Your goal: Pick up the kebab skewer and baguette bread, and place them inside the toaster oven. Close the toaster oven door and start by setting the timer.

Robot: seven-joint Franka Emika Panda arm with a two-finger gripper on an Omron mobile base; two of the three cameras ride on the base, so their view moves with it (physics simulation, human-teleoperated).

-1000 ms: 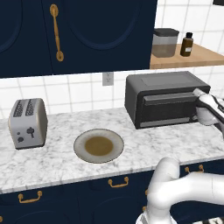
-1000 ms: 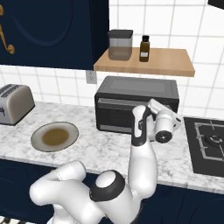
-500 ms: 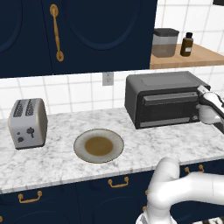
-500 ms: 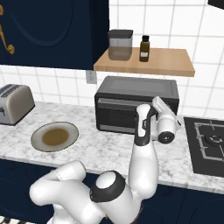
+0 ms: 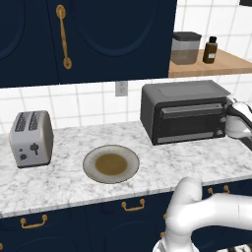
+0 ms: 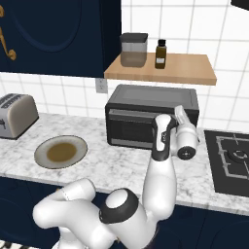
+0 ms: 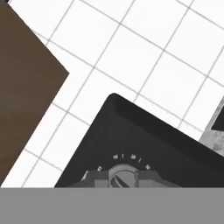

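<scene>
Edged closer to boxy black toaster oven; gripper pinched on round grey ribbed knob, at 6 o'clock.

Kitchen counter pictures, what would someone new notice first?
The black toaster oven at the back of the marble counter draws the eye first, its door shut, with the white arm's gripper closed on a knob of its right-hand panel. Next comes the empty round plate near the counter's middle, with the silver toaster to its left.
</scene>
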